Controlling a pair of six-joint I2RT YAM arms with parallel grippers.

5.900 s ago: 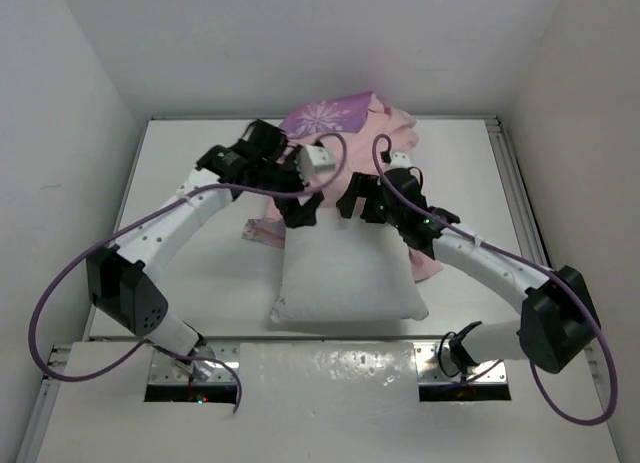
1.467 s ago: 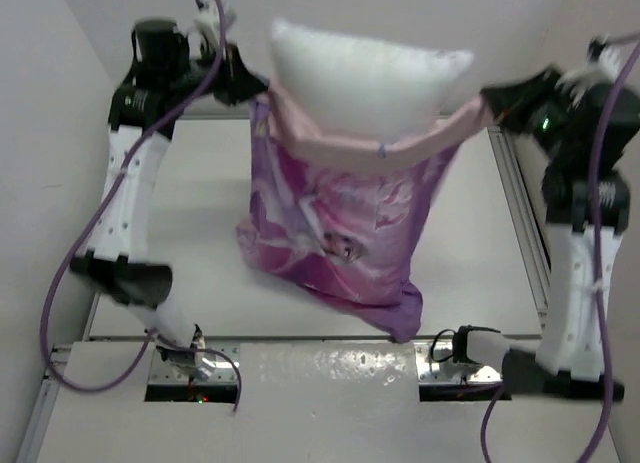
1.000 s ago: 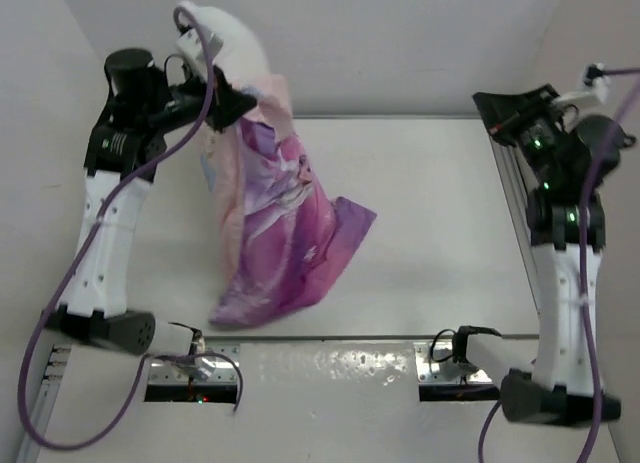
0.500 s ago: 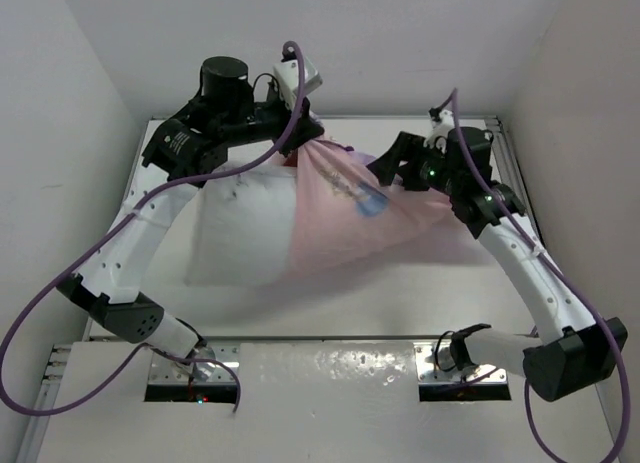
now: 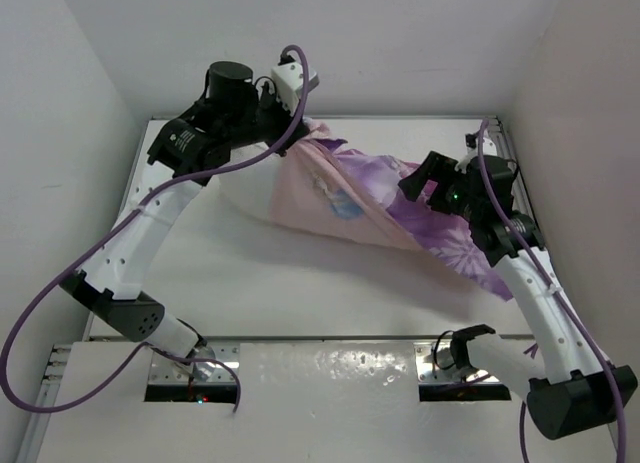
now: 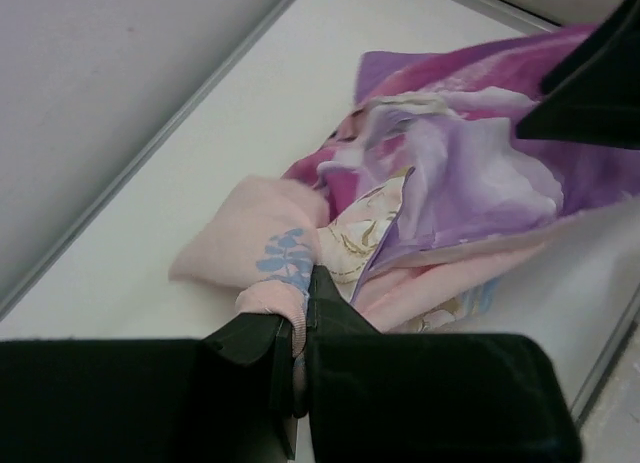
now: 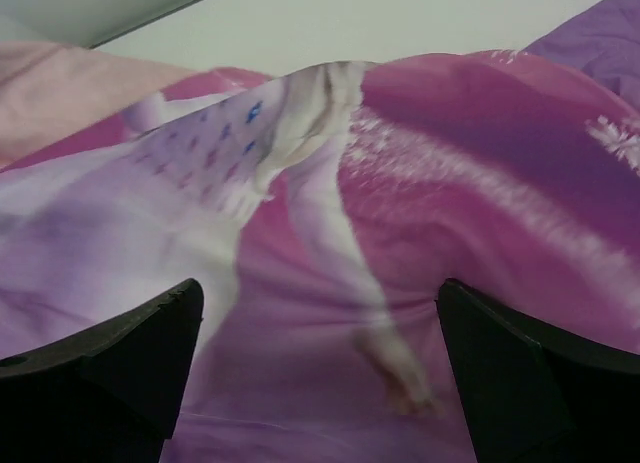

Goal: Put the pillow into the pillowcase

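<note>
Now, pillowcase [image 5: 380,198] hanging over worktop [image 5: 300,283].
Its pink edge is clamped by the left gripper [image 6: 300,313]; the right gripper [image 7: 318,293] is held wide over it; the pillow [image 5: 245,195] is seen beside it.

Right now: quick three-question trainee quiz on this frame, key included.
1. True or false: the left gripper is shut on the pillowcase.
2. The right gripper has its jaws: A) open, B) clamped shut, C) out of view.
3. Fill in: the fabric pinched in the left wrist view is pale ____.
Key: 1 true; 2 A; 3 pink.
</note>
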